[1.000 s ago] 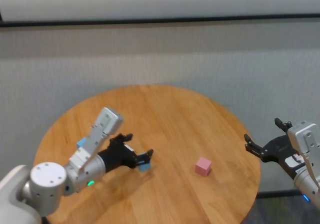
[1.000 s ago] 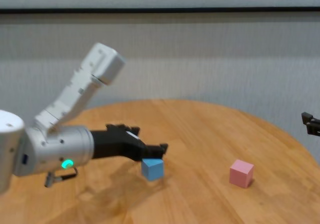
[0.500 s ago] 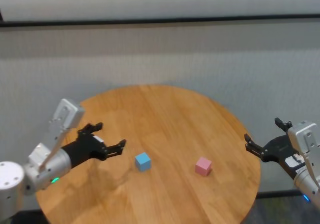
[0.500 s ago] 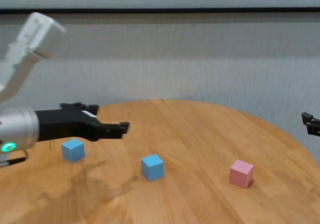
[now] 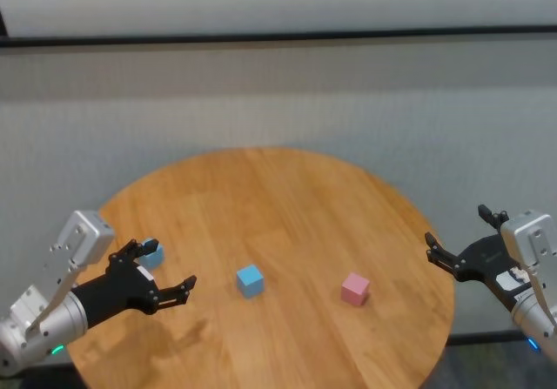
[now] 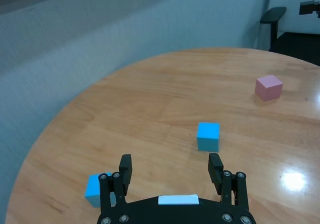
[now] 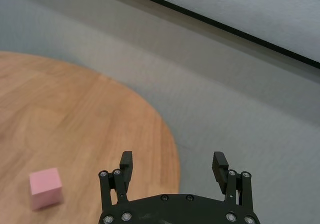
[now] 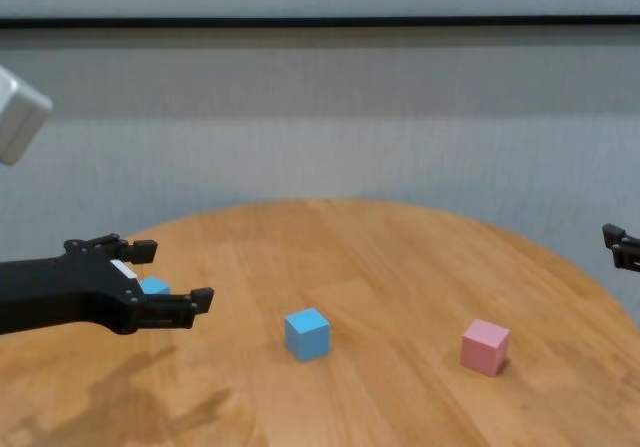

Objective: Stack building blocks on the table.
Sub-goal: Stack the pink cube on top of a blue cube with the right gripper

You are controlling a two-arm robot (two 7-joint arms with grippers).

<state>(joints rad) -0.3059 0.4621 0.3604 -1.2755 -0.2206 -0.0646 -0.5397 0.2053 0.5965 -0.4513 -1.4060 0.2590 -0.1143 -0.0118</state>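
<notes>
The table (image 5: pixel 287 197) is round, with a light wood-plank top and visible grain, and all three blocks sit on it singly; nothing is stacked yet. The left gripper (image 5: pixel 155 273) hovers over the table's left side with its fingers spread wide and nothing between them. The right gripper (image 5: pixel 457 243) waits off the table's right edge, also wide open and empty.

The step in hand looks like reaching for the pink block with the right gripper. To do it well, the gripper should come straight down over that cube with its fingers square to two opposite faces, close at mid-height, and lift cleanly before travelling. The cube should then be set flat on the middle block with the edges lined up, and let go only once it rests fully, since a tilted or offset placement could slide off such a small top.

The blocks are small, plain, matte cubes of equal size. One blue block (image 5: pixel 250 279) stands near the middle of the table, well apart from the others. The pink block (image 5: pixel 353 289) sits to its right, nearer the right gripper. The second blue block (image 5: pixel 154 253) is at the left edge, partly hidden behind the left gripper's fingers.
</notes>
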